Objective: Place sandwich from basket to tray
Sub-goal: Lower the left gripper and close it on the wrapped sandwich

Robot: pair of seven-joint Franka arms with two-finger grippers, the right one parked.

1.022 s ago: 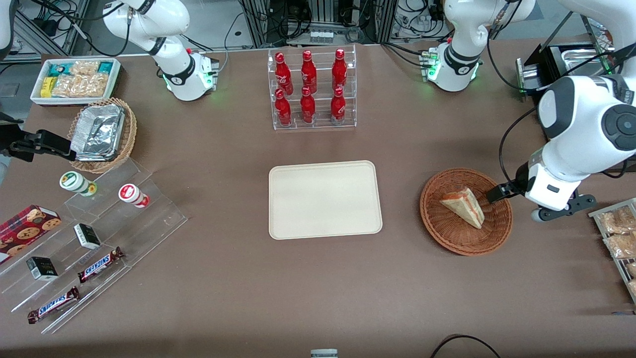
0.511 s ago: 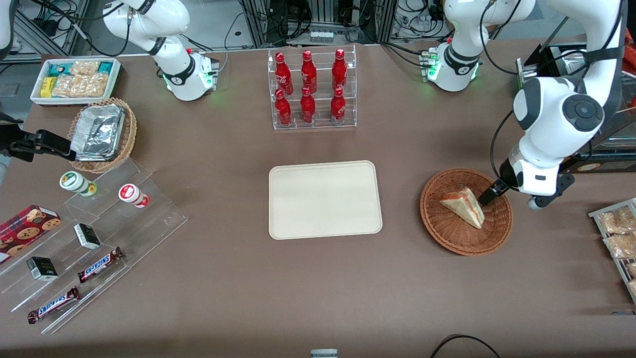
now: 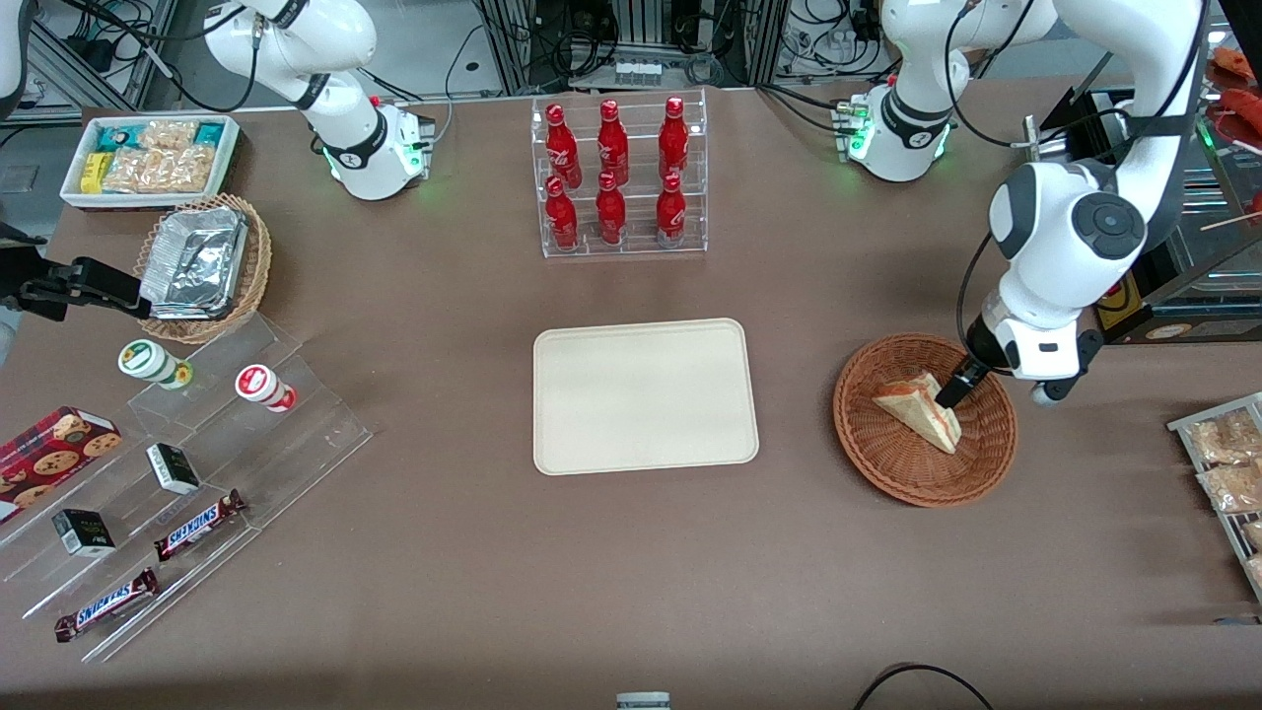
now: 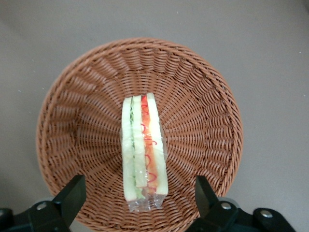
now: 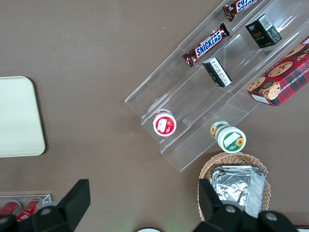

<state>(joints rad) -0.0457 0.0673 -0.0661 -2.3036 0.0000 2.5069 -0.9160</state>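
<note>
Fingers: the two dark fingers (image 4: 72, 195) of the working arm's gripper (image 4: 137, 200) are spread wide apart, grasping nothing; one stands on each side of the sandwich's wrapped end, neither touching it.
Gripper: the gripper hangs over the basket's rim on the side toward the working arm's end of the table, its dark tips just above the sandwich in the front view (image 3: 954, 387).
Sandwich: the sandwich (image 3: 919, 408) lies in the middle of the basket, a triangular wedge in clear wrap; the wrist view shows it edge-on (image 4: 143, 151), pale bread with green and red filling layers.
Basket: the round reddish-brown wicker basket (image 3: 877, 463) sits on the brown table (image 3: 473, 552), well apart from the tray and toward the working arm's end.
Tray: the cream rectangular tray (image 3: 645, 394) lies flat at the table's centre with nothing on it.
Bottles: six red bottles stand in a clear rack (image 3: 619, 177), farther from the front camera than the tray.
Parked arm's end: a tan wicker basket with foil containers (image 3: 202, 264), a white bin of snack packets (image 3: 150, 160), and a clear stepped display (image 3: 187, 473) holding two small cups, small dark boxes and two Snickers bars (image 3: 200, 524).
</note>
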